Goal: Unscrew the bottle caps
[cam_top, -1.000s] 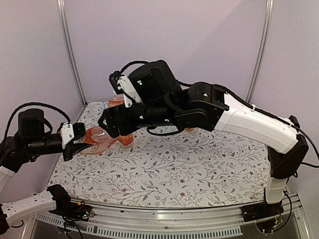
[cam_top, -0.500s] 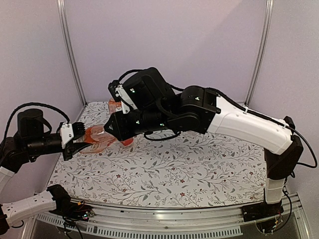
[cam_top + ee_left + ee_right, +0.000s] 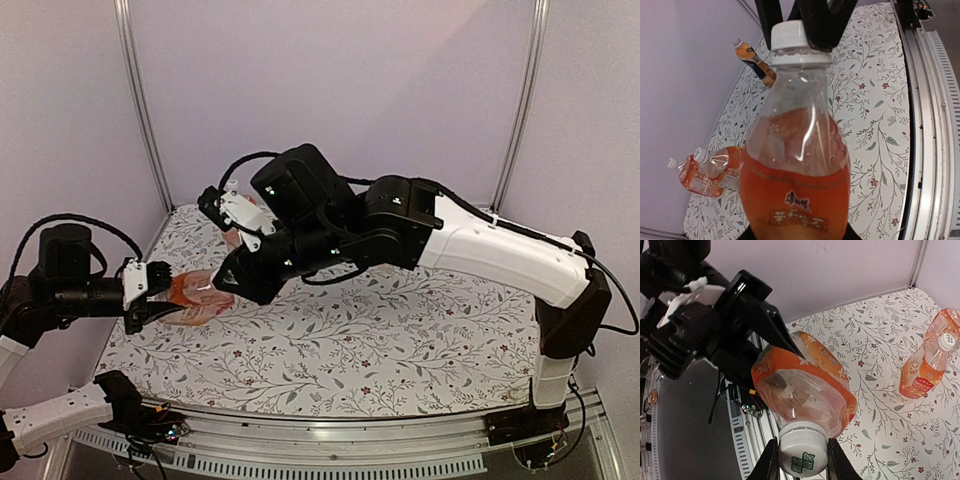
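Note:
My left gripper (image 3: 160,295) is shut on the lower body of a clear bottle (image 3: 795,165) of orange drink with a red label, held roughly level above the table's left side. Only the gripper's dark finger edges show under the bottle in the left wrist view. The bottle's white cap (image 3: 801,455) points at the right arm. My right gripper (image 3: 802,465) is shut on that cap, one black finger (image 3: 771,462) on each side. From the left wrist those fingers (image 3: 830,25) straddle the cap (image 3: 792,40). In the top view the right gripper (image 3: 222,283) meets the bottle (image 3: 195,295).
A dark-labelled bottle (image 3: 755,60) stands further back on the floral tablecloth (image 3: 875,125). Two red-labelled bottles (image 3: 705,172) with white caps stand together by the purple back wall. Two bottles show at the right of the right wrist view. A metal rail (image 3: 930,125) runs along the table's near edge.
The right gripper has closed from open onto the cap. Both grippers and the bottle have come a little lower and nearer the table's front left.

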`<state>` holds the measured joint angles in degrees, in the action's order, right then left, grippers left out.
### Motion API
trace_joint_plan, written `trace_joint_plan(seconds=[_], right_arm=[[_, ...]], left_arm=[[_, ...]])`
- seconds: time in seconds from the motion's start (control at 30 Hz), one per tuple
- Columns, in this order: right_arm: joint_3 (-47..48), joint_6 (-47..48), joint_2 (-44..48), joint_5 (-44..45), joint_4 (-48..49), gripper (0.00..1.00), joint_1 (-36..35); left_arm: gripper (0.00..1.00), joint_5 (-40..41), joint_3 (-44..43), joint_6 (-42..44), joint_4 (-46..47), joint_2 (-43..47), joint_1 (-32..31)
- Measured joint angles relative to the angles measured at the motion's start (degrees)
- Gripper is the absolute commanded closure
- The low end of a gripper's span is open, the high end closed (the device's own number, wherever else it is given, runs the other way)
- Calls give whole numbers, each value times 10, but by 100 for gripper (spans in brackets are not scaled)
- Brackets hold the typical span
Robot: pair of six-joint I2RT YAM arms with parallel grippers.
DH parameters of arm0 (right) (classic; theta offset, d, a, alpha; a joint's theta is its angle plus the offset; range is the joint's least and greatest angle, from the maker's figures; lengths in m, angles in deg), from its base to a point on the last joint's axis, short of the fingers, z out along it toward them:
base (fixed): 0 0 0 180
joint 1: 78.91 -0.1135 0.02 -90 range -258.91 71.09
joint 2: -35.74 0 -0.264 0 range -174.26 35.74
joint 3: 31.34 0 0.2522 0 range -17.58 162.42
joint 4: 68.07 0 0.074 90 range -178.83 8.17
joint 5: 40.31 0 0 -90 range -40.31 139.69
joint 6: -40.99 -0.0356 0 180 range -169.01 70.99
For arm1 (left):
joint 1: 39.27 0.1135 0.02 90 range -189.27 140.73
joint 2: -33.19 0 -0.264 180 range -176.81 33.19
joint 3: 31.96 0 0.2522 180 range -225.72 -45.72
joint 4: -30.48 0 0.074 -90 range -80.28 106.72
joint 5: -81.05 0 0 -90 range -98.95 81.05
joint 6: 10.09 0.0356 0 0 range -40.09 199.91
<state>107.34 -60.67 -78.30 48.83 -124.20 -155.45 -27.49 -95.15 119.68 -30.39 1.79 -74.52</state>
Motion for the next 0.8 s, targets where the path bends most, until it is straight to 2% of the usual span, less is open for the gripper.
trace_joint_plan(seconds=[0.27, 0.5, 0.67, 0.8], right_arm=[[-83, 320, 45, -3, -5, 100, -69], [-122, 540, 67, 95, 31, 100, -132], [-130, 646, 67, 145, 41, 100, -146], [-130, 678, 67, 158, 41, 100, -149]], left_arm=[[97, -145, -8, 52, -120, -1, 0], [97, -193, -15, 109, -143, -1, -1], [97, -199, -15, 123, -152, -1, -2], [97, -197, -16, 122, -151, -1, -2]])
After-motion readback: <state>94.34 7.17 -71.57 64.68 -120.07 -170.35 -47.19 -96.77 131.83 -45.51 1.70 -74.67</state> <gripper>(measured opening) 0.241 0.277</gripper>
